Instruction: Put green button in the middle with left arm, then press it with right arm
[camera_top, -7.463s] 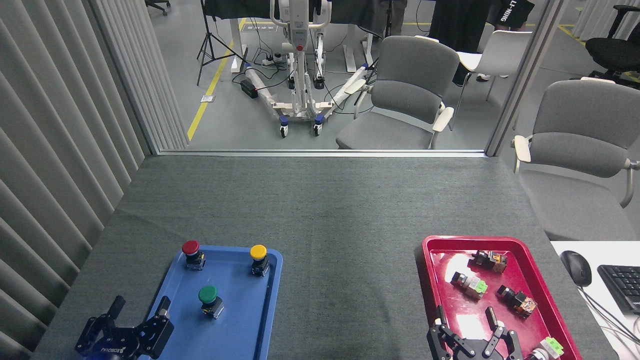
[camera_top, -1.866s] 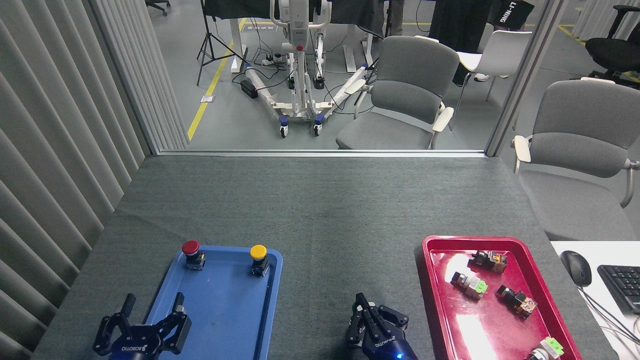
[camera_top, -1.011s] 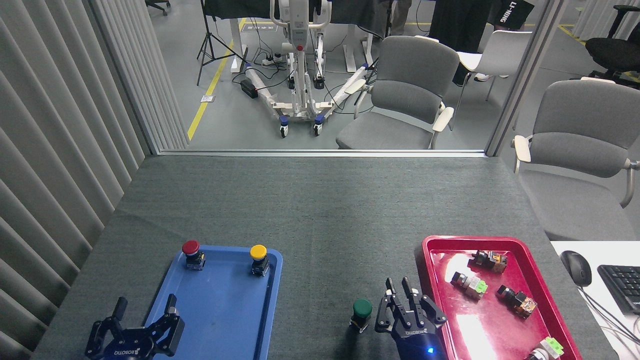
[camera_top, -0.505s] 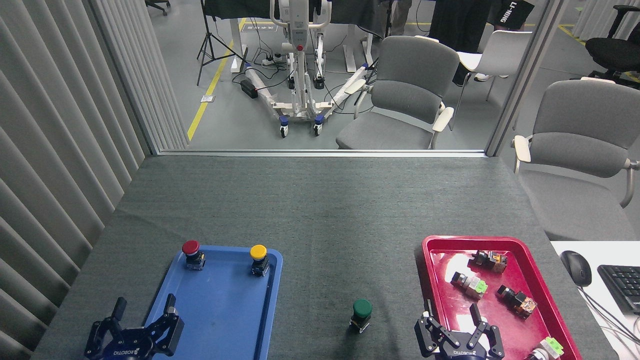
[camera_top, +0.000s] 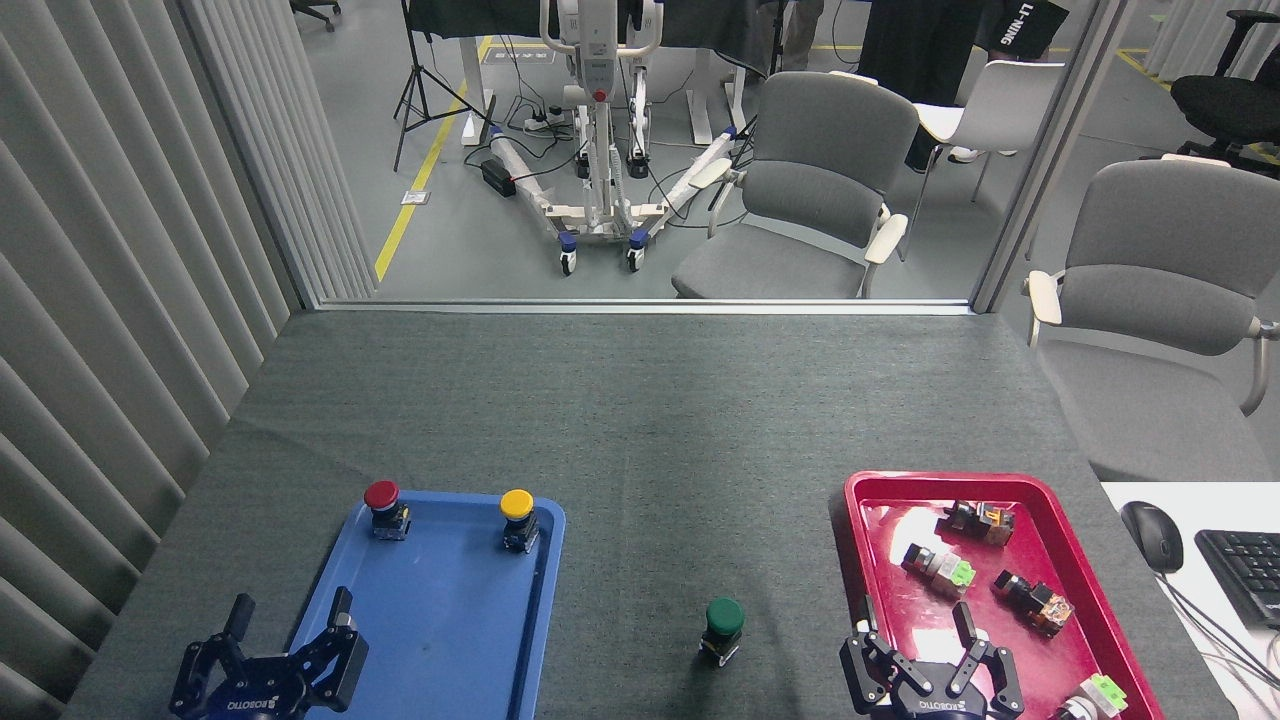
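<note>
From my seat the green button stands upright on the middle — felt-like dark grey cloth — between the glossy blue tray and the glossy red tray, its round domed cap pointing up. My left gripper hangs spread over the blue tray's near corner; my right gripper — fingers apart, empty — sits over the red tray's near edge.

One head view looks forward and down over the table.

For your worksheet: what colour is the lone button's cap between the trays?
Dark green round-capped push-button; head view.
</note>
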